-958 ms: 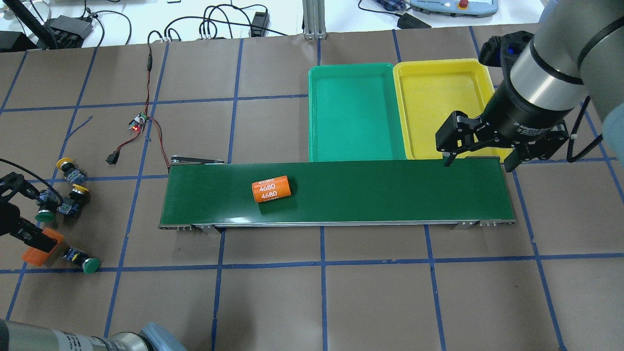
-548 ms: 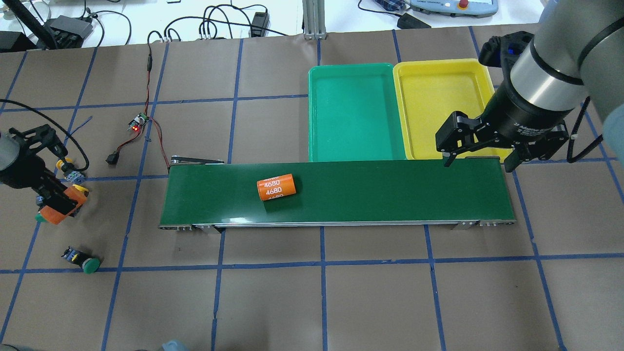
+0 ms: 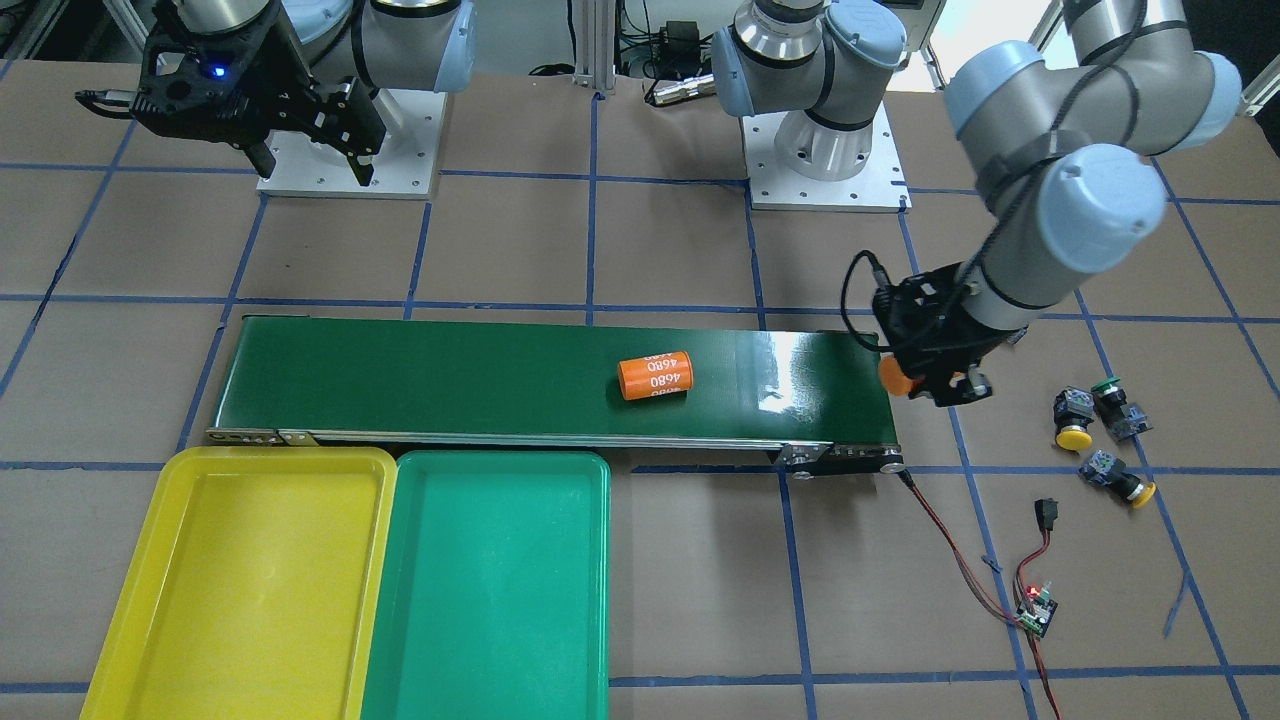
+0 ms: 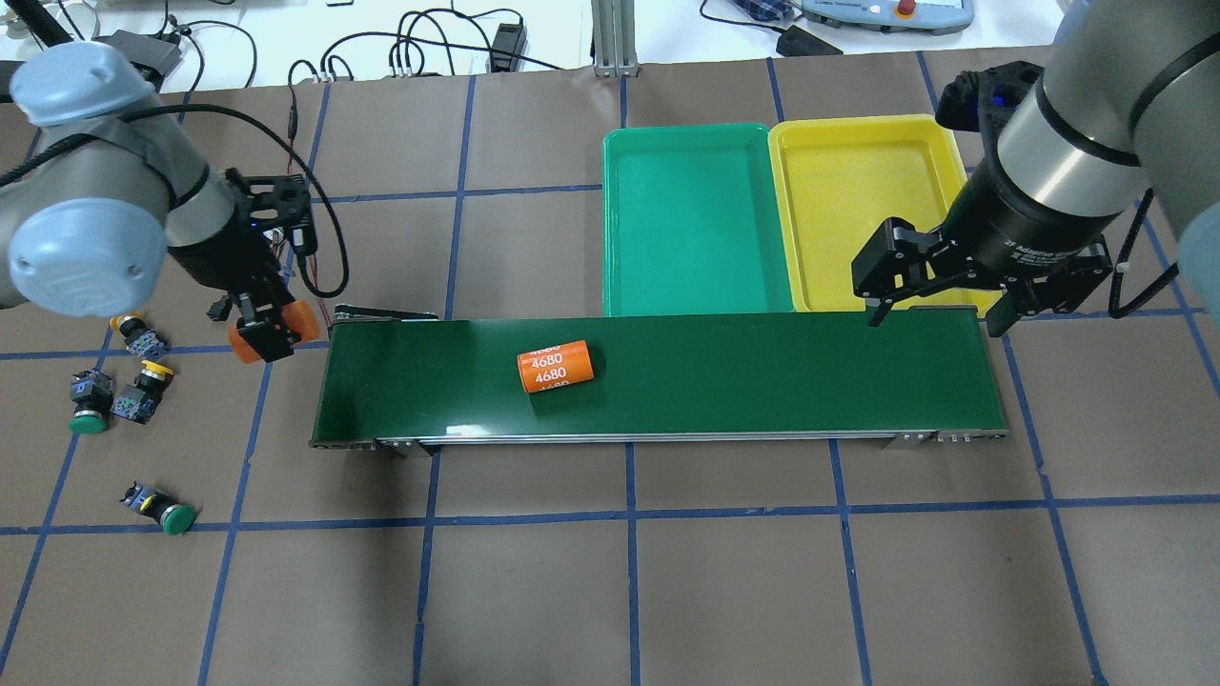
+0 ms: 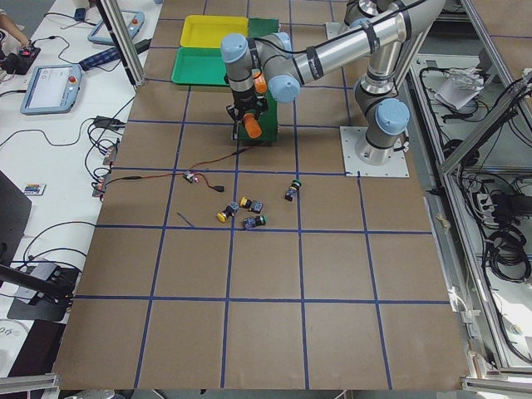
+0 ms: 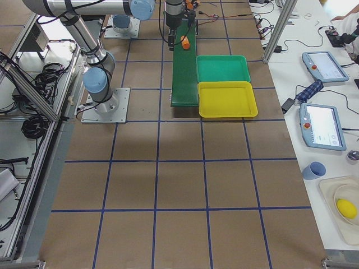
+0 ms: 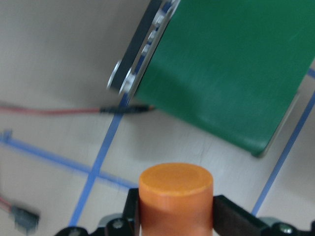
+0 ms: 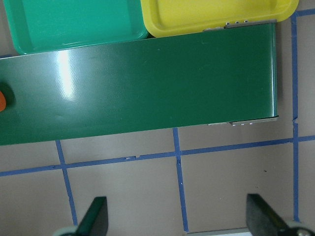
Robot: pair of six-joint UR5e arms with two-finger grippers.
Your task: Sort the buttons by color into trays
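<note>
Since a second ago my left claw (image 4: 265,333) has swung away from the patch where the buttons lie and now hangs just off the left end of the conveyor belt (image 4: 762,372). The loose orange cylinder (image 4: 556,367) lying on its side on that belt has crept a little toward the trays, and my right claw (image 4: 934,319) has not stirred. The left claw is closed on a second orange cylinder (image 7: 175,196), its fingers (image 7: 231,219) pressed to either side of the round body. I judge I carry it at the belt's mouth so it can be set down there. It is no button, though, so by my reckoning the sorting itself has not begun. Behind that claw, on the brown surface (image 4: 534,591), two yellow buttons (image 4: 155,370) and one green button (image 4: 89,422) huddle together. The other green one (image 4: 176,517) lies apart, nearer my base; none is on the belt. At the belt's far end my right claw is spread wide with nothing in it. It hovers over the belt's corner just beside the yellow tray (image 4: 863,124), placed, I think, to lift off whatever the belt brings. That tray and the green tray (image 4: 686,138) sit side by side against the belt's far edge, both bare.
</note>
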